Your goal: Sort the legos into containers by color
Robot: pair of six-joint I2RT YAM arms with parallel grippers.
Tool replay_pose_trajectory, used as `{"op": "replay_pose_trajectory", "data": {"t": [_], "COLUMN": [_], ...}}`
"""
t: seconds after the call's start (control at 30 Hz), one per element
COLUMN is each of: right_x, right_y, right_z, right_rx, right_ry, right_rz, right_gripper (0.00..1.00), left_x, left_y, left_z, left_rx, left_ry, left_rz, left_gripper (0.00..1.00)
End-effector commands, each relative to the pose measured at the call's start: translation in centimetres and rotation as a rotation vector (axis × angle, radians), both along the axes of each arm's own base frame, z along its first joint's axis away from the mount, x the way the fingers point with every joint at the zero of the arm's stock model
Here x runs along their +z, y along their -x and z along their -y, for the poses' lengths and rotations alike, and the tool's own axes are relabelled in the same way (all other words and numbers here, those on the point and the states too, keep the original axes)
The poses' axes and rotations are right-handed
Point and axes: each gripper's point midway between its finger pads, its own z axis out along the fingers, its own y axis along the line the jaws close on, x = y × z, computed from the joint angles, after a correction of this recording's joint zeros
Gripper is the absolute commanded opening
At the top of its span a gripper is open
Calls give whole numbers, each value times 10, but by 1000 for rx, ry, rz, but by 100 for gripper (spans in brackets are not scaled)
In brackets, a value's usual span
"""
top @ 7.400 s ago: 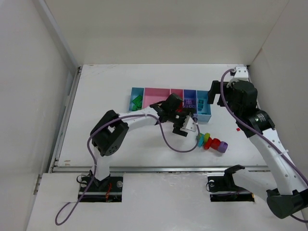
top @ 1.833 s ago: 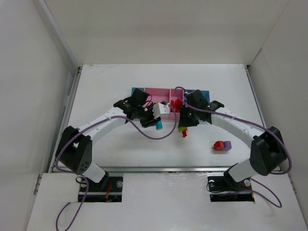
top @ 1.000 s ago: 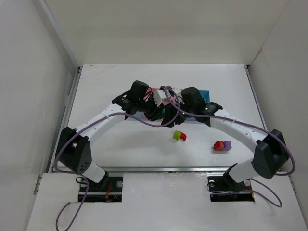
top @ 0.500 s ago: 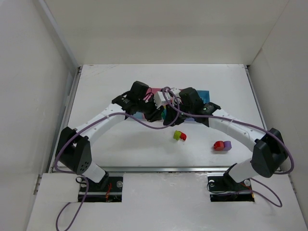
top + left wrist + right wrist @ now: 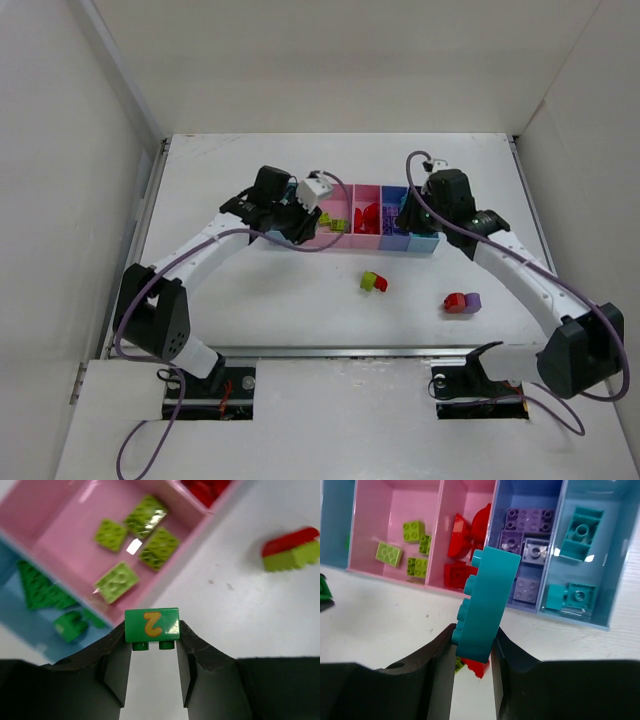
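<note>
Snugly, left claw (image 5: 152,640) around green brick (image 5: 151,625)

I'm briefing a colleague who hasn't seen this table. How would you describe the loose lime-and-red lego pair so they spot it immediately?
In the top view, find the row of trays mid-table, then look at the bare table just below it. The lime-and-red pair lies near the row's centre; the only other loose pair, farther right, is red and purple.

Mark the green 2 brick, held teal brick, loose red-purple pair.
green brick (image 5: 151,625): left wrist view, printed face.
teal brick (image 5: 486,605): right wrist view, flat side.
red-purple pair (image 5: 455,303): top view, red half.
</note>
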Motion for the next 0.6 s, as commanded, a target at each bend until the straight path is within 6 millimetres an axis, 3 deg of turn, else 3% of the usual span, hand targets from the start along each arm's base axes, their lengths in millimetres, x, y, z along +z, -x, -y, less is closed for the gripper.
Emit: {"op": "replay_pose_trajectory", "data": {"t": [0.0,0.13,0.23,0.3,0.4,0.57], "right_x": [10,-10,-23,-26,-24,-19], "right_y": [-18,-34,-45,-54,-58,-58], "right_z": [30,60,67,73,69,66], "right_rx": [-110,-179,-182,-193,-174,-163], "right_ry": [100,210,253,254,243,222], "right_rz": [25,-47,-81,-94,-84,-64], "right_gripper": [0,0,0,0,0,0], "left_x": [27,29,17,-3,-1,-11], "left_y": [-57,-97,-121,-125,-135,-131], "left_z": [-34,-63,-81,-82,-85,-79], "left_rx": [332,507,581,579,566,503], "left_ry": [39,49,43,16,7,3], "left_rz": [101,91,51,-14,-2,-12], "left_gripper": [0,0,0,0,0,0]}}
